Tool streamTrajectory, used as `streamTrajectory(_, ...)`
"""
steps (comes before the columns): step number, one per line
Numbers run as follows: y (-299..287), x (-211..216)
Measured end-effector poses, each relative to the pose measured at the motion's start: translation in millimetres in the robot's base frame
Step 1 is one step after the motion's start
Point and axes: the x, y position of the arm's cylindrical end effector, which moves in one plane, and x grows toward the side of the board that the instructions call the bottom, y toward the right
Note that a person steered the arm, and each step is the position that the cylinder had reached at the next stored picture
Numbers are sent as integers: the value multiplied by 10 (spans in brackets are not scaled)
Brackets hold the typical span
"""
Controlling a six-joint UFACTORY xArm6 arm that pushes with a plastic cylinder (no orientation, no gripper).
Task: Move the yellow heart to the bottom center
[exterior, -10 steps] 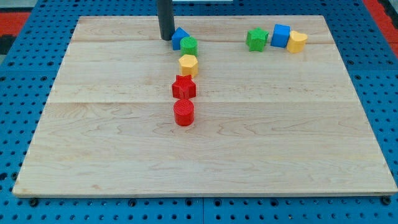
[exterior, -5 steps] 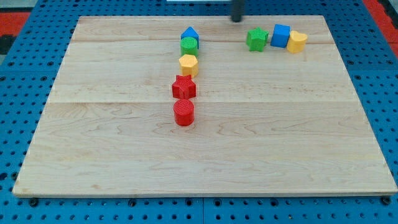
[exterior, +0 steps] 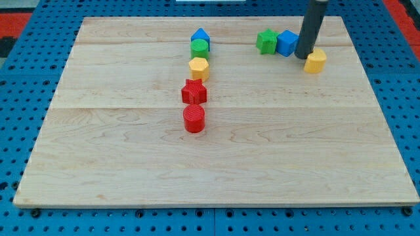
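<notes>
Worktop point(exterior: 131, 164): pale wooden board.

Yellow heart point(exterior: 315, 61): upper right of the view, well away from the bottom centre.

My tip point(exterior: 302, 56): touching the heart's left side, between it and the blue cube point(exterior: 287, 42). No claw on this rod; nothing grasped.

Green star point(exterior: 266, 41): just left of the cube, touching it.

Centre column, top to bottom: blue block point(exterior: 200, 35), green block point(exterior: 199, 48), yellow hexagon point(exterior: 199, 67), red star point(exterior: 194, 92), red cylinder point(exterior: 194, 119).

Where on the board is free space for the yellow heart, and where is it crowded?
Free: the whole lower board below the red cylinder, and the view's left side. Crowded: the centre column up to the blue block, and the top right, where my tip stands beside the yellow heart.
</notes>
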Motion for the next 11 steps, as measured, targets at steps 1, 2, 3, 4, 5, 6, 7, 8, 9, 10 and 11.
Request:
streamTrajectory(1,120,81)
streamTrajectory(2,456,-515)
streamTrajectory(3,1155,-351)
streamTrajectory(4,826,155)
streamTrajectory(5,348,581)
streamTrajectory(6,892,177)
streamTrajectory(7,1218,-169)
streamTrajectory(8,430,-190)
streamTrajectory(9,-496,261)
streamTrajectory(10,-767,780)
streamTrajectory(11,-595,309)
